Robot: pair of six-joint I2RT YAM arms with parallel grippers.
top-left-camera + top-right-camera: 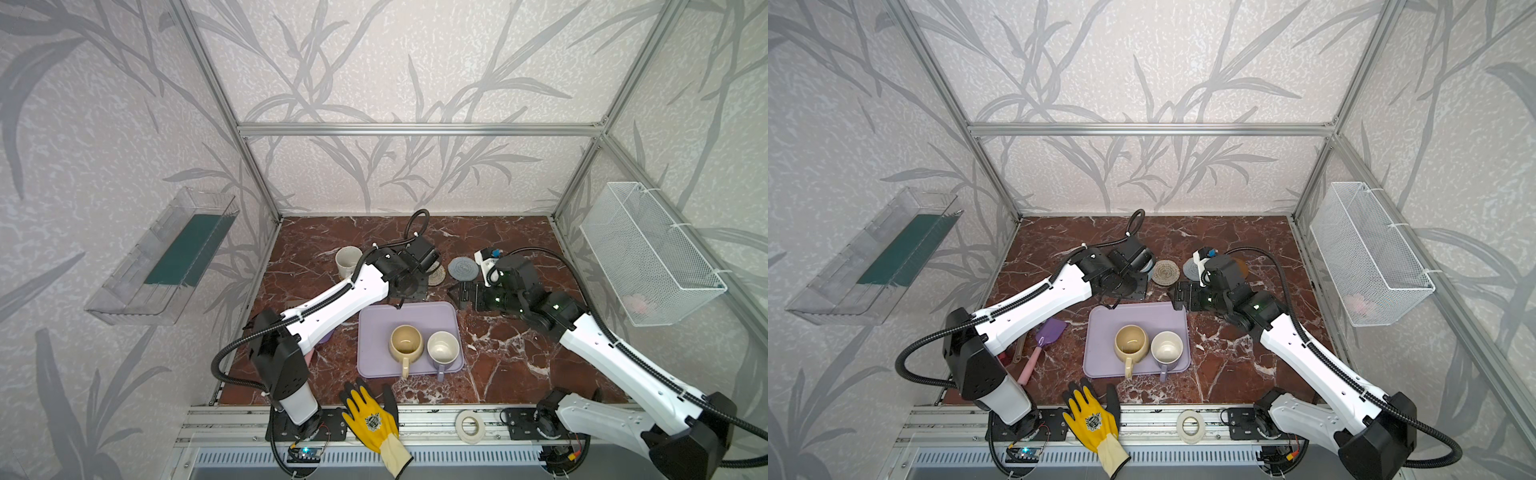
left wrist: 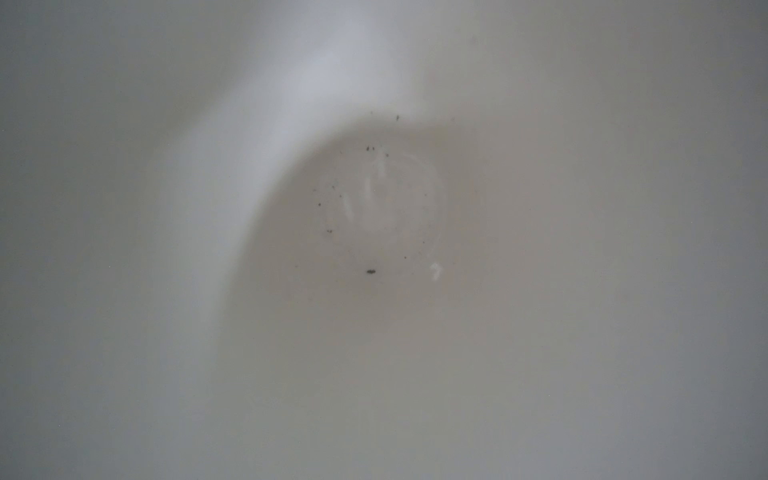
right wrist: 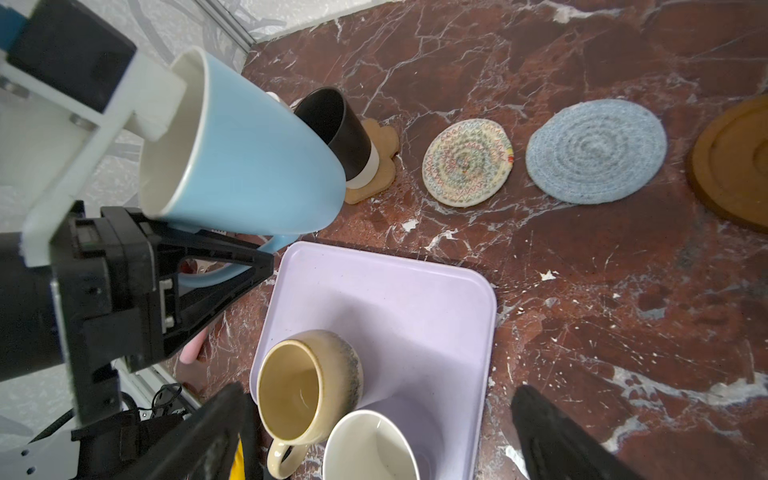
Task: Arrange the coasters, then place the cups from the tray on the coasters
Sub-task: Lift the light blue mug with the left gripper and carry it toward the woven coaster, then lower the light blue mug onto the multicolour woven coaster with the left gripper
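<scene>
My left gripper (image 3: 264, 264) is shut on the handle of the light blue cup (image 3: 245, 158), which hangs tilted over the tray's far corner. Its pale inside (image 2: 374, 208) fills the left wrist view. The black cup (image 3: 336, 129) stands on the tan paw coaster (image 3: 376, 174). To its right lie the cream rope coaster (image 3: 467, 162), the grey-blue coaster (image 3: 596, 151) and the brown disc (image 3: 731, 166), all bare. The lavender tray (image 1: 415, 320) holds the cream-yellow cup (image 1: 406, 343) and the lavender cup (image 1: 443, 350). A white cup (image 1: 348, 261) stands far left. My right gripper (image 1: 459, 295) hangs open beside the tray.
A purple spatula (image 1: 1050, 332) lies left of the tray. A yellow glove (image 1: 370, 415) and a white tape roll (image 1: 469, 424) rest on the front rail. A wire basket (image 1: 648, 253) hangs on the right wall and a clear shelf (image 1: 166, 257) on the left.
</scene>
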